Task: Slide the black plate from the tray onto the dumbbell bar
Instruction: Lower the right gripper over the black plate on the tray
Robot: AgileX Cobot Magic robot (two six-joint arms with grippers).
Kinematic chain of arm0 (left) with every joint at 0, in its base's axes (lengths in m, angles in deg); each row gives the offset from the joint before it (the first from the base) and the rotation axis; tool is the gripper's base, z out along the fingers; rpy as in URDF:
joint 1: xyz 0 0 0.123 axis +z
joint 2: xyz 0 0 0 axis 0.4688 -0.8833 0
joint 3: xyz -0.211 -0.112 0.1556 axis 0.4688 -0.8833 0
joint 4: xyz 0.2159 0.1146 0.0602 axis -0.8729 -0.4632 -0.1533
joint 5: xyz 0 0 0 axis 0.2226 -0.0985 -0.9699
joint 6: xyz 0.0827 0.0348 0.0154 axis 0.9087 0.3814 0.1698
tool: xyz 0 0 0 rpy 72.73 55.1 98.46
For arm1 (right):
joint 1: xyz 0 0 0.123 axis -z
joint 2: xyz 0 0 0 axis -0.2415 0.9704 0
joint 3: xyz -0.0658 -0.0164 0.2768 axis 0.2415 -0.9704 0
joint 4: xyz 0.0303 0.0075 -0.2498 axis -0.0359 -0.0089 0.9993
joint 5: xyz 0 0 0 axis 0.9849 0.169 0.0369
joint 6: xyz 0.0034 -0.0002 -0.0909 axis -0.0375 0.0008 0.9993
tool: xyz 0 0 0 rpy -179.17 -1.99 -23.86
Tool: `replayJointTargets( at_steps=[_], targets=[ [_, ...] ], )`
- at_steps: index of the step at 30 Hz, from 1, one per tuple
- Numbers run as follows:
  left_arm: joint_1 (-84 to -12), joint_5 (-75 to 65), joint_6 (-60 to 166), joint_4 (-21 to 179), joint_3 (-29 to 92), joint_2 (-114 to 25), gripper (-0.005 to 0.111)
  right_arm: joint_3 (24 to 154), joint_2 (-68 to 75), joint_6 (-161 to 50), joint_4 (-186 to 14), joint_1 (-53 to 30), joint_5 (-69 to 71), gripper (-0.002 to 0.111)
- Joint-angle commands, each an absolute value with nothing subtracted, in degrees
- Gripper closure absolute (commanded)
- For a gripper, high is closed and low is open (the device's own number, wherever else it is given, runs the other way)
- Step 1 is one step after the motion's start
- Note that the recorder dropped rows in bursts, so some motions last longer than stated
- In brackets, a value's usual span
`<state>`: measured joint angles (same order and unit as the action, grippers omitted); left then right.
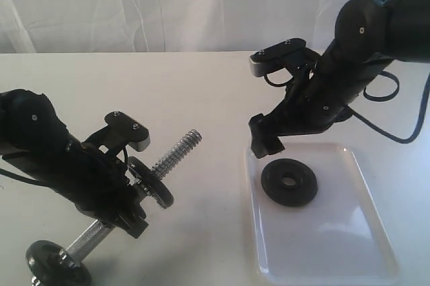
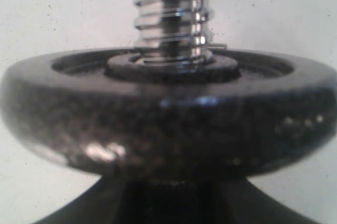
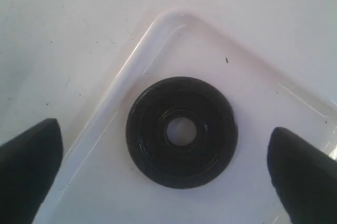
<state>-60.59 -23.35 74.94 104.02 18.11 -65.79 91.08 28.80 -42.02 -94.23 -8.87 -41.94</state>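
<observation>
The black plate [image 1: 289, 182] lies flat in the far left part of the white tray [image 1: 322, 274]. My right gripper [image 1: 266, 141] hangs open just above the tray's far left corner. In the right wrist view the plate [image 3: 181, 132] sits between the two spread fingertips [image 3: 31, 166], and nothing touches it. My left gripper [image 1: 129, 204] is shut on the dumbbell bar [image 1: 176, 152], holding it tilted with the bare threaded end pointing toward the tray. One black disc [image 1: 152, 182] sits on the bar just past the fingers, and it fills the left wrist view [image 2: 168, 129].
A second black disc [image 1: 57, 263] is on the bar's lower end near the table's front left edge. The tray rim [image 3: 158, 28] shows around the plate in the right wrist view. The white table [image 1: 201, 91] lies between the two arms, with a white curtain behind.
</observation>
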Motion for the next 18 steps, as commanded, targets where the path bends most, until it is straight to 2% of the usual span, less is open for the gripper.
replayJointTargets(
  at_steps=[1,18],
  targets=[
    [-60.68,-21.74,74.47,107.62,18.95,-63.36,0.107,91.31,31.42,-41.88,-93.58,-8.92,-41.73,0.004],
    [-60.68,-21.74,74.47,107.62,18.95,-63.36,0.107,91.31,40.98,-45.27,-89.79,-8.82,-41.16,0.004]
  ],
)
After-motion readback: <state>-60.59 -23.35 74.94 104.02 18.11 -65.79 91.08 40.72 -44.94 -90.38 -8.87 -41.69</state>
